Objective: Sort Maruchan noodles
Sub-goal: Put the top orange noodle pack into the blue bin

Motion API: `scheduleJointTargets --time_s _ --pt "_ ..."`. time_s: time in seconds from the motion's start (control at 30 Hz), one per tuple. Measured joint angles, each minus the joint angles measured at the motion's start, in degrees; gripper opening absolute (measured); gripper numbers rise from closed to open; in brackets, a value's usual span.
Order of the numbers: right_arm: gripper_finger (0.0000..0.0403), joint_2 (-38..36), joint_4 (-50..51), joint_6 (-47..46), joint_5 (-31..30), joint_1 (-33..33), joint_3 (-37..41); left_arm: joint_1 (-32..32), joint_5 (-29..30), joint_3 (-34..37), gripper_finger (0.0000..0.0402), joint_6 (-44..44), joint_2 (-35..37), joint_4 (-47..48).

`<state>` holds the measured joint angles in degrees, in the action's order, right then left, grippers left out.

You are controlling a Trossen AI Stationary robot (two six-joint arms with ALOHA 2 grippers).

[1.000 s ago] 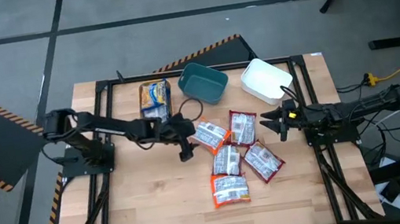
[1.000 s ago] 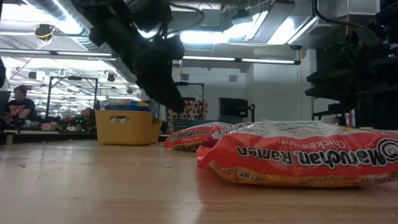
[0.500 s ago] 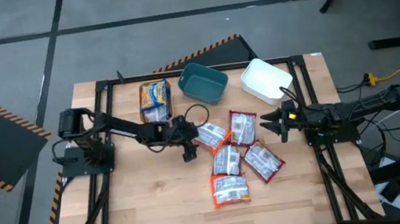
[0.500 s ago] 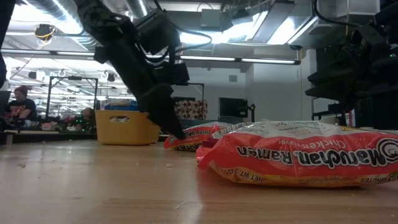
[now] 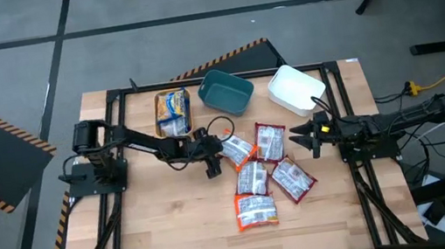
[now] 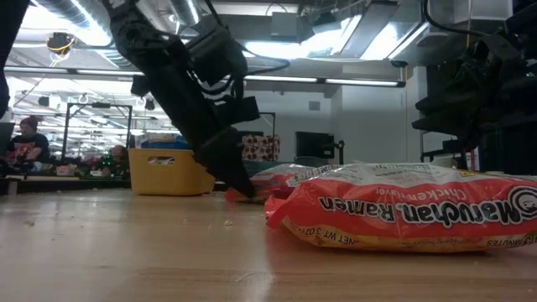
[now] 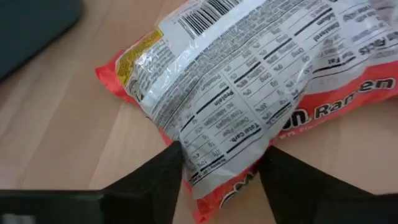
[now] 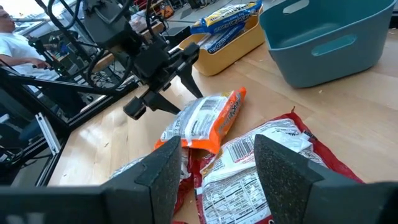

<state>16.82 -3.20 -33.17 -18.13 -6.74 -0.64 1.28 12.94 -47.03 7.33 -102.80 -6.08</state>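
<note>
Since the previous frame, the left gripper [image 5: 212, 154] has advanced from bare table to the orange-and-white packet [image 5: 235, 150], and its spread fingers [image 7: 158, 180] now straddle the packet's end without pinching it. You can see that packet lying on the table [image 5: 168, 230], at the left edge of the loose noodle packets [image 5: 261, 172]. More packets fill the yellow bin [image 5: 173, 111]. The right gripper [image 5: 306, 138] waits with fingers spread near the white bin [image 5: 296, 89], beside the teal bin [image 5: 225, 90].
</note>
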Motion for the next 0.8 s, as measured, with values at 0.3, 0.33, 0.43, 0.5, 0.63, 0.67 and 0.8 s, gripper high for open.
scheduleJointTargets --time_s 0.3,0.33,0.43,0.5,0.63,0.67,0.8 --pt "0.0191 -0.02 0.02 0.0 -0.16 0.02 0.02 -0.31 -0.73 -0.02 0.0082 6.95 1.98 1.43" --pt "0.0191 -0.02 0.02 0.0 -0.17 0.0 0.02 -0.31 -0.76 -0.3 0.0072 7.63 2.33 1.48" --pt "0.0191 -0.02 0.02 0.0 -0.21 0.0 0.02 -0.32 -0.89 -1.21 0.0044 9.1 3.36 1.46" --pt "0.0191 0.0 0.02 0.02 -0.2 0.01 0.02 -0.33 -0.94 -2.6 0.0029 9.23 3.52 1.19" --pt "0.0191 -0.02 0.02 0.02 -0.22 0.02 0.01 -0.31 -1.74 -6.49 0.0016 9.19 3.54 2.85" --pt "0.0191 0.01 0.02 0.02 -0.23 0.0 0.02 -0.31 -1.48 -7.92 0.0016 9.09 3.54 3.78" --pt "0.0191 0.31 0.02 0.02 -0.23 0.0 0.02 -0.3 1.58 -14.04 0.0016 8.0 3.54 10.62"
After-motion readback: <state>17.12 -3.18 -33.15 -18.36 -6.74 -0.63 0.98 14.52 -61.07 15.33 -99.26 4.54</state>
